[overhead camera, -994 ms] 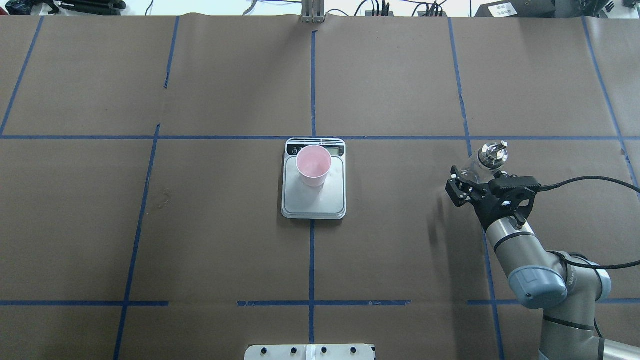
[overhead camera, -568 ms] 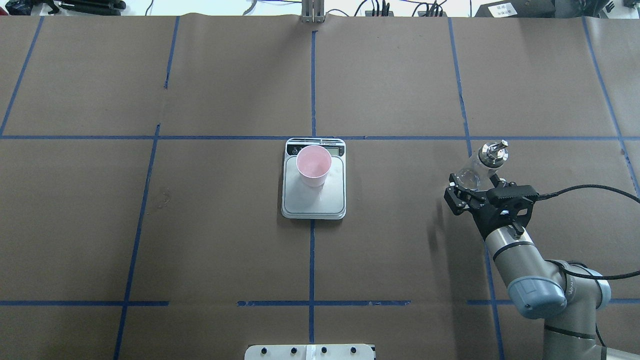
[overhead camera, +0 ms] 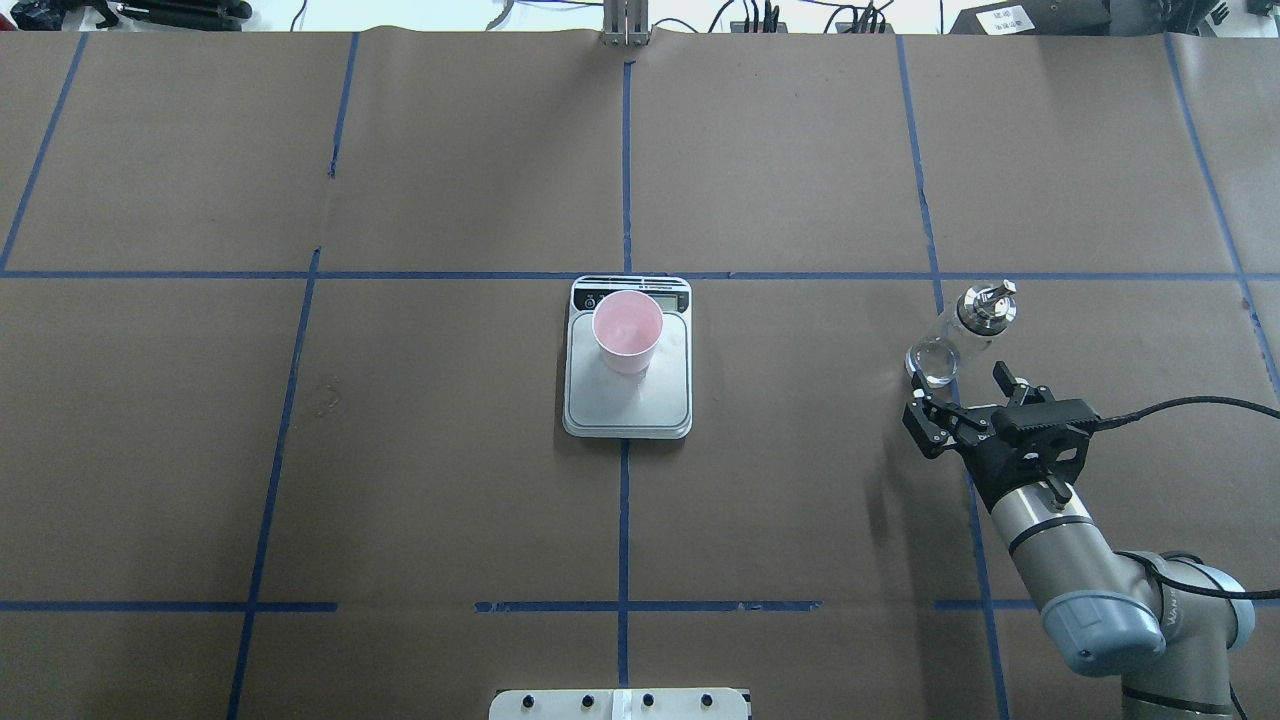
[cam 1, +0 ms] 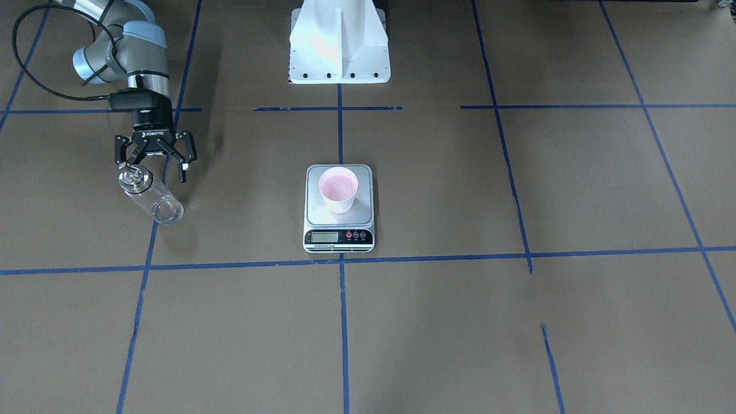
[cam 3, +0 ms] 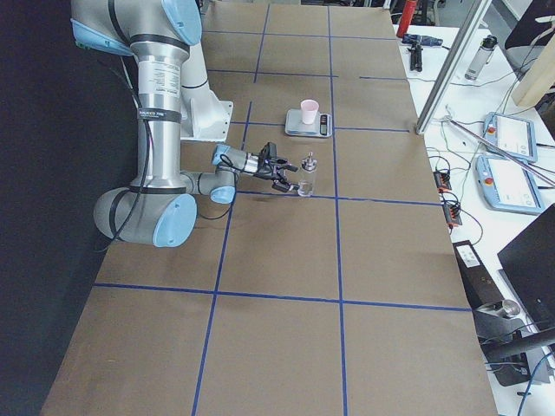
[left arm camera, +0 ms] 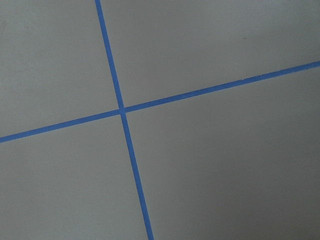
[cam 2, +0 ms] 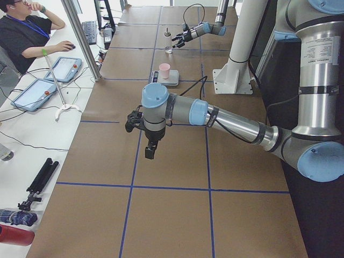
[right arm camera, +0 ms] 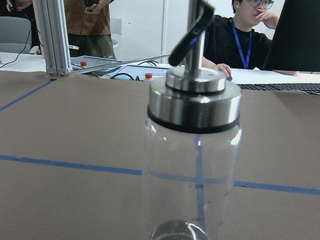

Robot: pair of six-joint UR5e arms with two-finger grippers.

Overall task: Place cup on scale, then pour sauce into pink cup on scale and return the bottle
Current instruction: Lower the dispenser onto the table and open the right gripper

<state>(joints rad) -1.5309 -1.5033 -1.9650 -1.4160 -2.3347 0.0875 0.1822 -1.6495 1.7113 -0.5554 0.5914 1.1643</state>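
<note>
— What's on your bench (overhead camera: pixel 450 450) right now?

— Biggest first: the scale (overhead camera: pixel 628 400) sits mid-bench on the blue centre line, silver platform and black display strip. The cup (overhead camera: pixel 627 330) stands upright on it toward the display end, pale pink and tapered, pink inside.

— And the bottle?

— I see the bottle (overhead camera: pixel 960 335) upright on the bench, well off to the robot's right of the scale: clear glass, shiny silver cap with a spout.

— Claws?

— My right claw (overhead camera: pixel 960 397) is spread wide and holds nothing, just behind the bottle, not touching it. The left claw (cam 2: pixel 134 121) hangs over bare bench; I cannot tell its state.
</note>
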